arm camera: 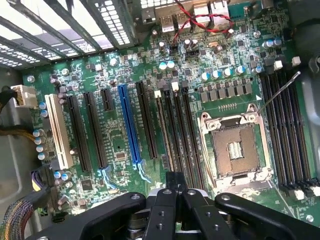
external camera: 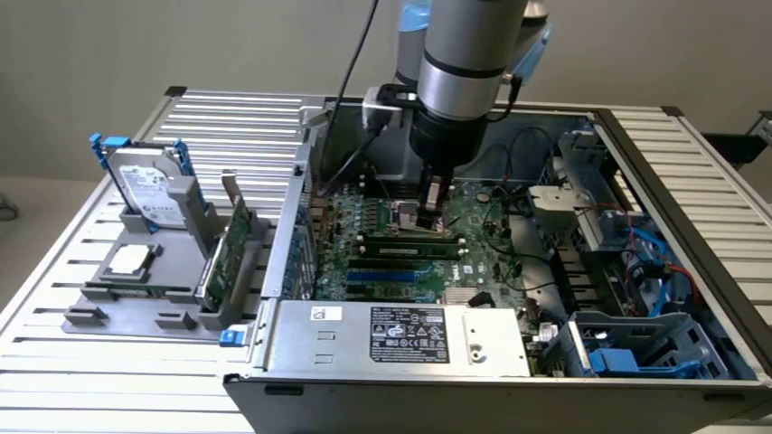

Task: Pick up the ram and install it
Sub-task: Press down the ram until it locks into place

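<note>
While its jaws were together, the gripper (external camera: 437,201) hung inside the computer case (external camera: 399,362). The ram (external camera: 408,245) sat in a motherboard (arm camera: 125,145) slot beneath it.

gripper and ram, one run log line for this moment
gripper: shut, down inside open computer case | ram: in motherboard slot, below gripper | cpu socket: empty

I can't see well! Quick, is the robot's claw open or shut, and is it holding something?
Gripper: shut, down inside the computer case over the motherboard. It does not hold the ram.
</note>
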Controlling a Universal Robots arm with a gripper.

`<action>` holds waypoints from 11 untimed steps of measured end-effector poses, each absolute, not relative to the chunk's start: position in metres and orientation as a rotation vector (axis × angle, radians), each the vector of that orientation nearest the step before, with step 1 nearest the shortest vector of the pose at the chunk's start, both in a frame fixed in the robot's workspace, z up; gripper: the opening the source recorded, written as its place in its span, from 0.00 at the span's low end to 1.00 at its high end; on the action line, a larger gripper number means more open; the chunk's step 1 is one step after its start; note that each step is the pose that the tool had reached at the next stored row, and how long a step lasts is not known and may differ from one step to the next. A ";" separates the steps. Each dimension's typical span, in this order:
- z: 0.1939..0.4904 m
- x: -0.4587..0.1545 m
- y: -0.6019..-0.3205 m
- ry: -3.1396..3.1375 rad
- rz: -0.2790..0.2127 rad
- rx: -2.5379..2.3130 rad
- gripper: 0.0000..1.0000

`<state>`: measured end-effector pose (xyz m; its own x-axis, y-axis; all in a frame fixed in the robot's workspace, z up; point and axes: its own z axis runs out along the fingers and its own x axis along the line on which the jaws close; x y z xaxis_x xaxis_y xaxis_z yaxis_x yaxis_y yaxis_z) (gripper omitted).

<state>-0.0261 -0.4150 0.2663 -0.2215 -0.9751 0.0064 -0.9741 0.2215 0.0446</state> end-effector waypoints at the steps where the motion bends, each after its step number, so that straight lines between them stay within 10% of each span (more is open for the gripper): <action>1: 0.266 -0.026 -0.415 -2.443 -0.047 1.922 0.11; 11: 0.260 -0.026 -0.415 -2.586 -0.046 1.730 0.11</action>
